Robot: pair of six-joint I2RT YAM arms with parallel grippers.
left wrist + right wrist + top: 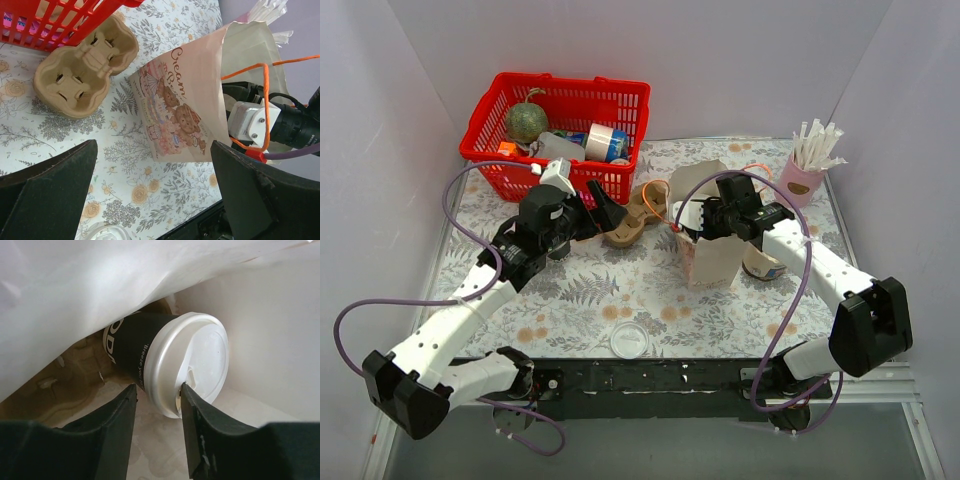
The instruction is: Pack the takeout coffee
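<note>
The takeout coffee [131,346], a dark cup with a white lid [200,352], lies tilted on its side inside the pink paper bag [713,258]. In the right wrist view my right gripper [157,390] is down in the bag with its jaws apart. The right fingertip touches the lid's face, and the left one stands just clear of the cup's side. From above, the right gripper [705,222] reaches into the bag's open top, and the cup is hidden. My left gripper [605,213] hovers wide open left of the bag [185,115], holding nothing.
A brown cardboard cup carrier [638,215] lies between the bag and the red basket [560,130] of items at the back left. A pink holder of straws [802,178] stands back right. A loose clear lid [629,340] lies near the front edge. Another cup [765,265] lies just right of the bag.
</note>
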